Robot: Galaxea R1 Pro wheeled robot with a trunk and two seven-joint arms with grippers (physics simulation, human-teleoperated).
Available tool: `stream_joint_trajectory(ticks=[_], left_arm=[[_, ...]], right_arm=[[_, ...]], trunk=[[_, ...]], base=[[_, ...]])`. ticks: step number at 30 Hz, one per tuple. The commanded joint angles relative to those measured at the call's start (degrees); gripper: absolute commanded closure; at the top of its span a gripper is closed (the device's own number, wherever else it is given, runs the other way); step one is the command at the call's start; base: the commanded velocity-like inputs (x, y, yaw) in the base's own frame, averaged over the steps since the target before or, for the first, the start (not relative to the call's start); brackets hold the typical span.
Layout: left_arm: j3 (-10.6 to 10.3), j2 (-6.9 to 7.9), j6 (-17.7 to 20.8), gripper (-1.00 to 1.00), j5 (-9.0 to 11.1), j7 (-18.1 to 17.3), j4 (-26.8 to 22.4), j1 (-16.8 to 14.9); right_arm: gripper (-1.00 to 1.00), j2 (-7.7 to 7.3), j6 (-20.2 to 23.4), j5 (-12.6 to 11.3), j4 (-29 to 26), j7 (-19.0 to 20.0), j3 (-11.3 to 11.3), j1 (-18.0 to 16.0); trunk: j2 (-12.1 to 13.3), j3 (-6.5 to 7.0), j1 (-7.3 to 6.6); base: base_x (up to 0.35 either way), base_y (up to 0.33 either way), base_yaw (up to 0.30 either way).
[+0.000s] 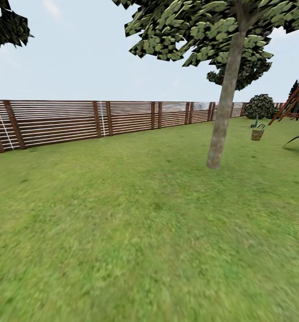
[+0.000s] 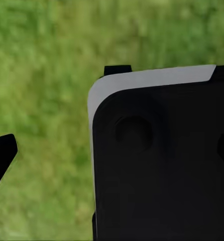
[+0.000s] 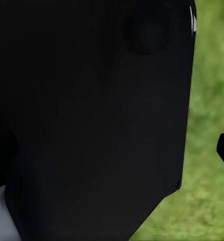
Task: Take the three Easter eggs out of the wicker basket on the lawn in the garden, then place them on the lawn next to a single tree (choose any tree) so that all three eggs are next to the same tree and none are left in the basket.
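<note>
Tree with thick, pale grey-green mottled, leaning trunk point(image 1: 224, 100) stands right of centre on the mottled green lawn point(image 1: 122, 223), dark leaves above, brown horizontal-slat wooden fence point(image 1: 77, 120) behind. My wrist cameras face grass past a black, grey-edged robot body panel point(image 2: 162, 160). Both grippers' opening: cannot tell.
</note>
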Motion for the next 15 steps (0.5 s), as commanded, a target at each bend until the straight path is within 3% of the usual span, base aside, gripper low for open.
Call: stream_joint_trajectory(ticks=[1, 15], left_arm=[[-0.18, 0.05, -0.31, -1.0, 0.0, -0.03, 0.06, -0.02], [-0.43, 0.22, -0.84, -1.0, 0.0, -0.03, 0.12, -0.02]], right_arm=[[-1.0, 0.01, 0.02, -0.02, -0.03, 0.02, -0.22, -0.01], [-1.0, -0.48, 0.02, 0.09, 0.01, 0.02, -0.54, -0.02]], trunk=[[-0.02, -0.04, 0.03], [-0.02, -0.04, 0.03]], base=[[0.266, 0.151, -0.068], [0.267, 0.162, -0.014]])
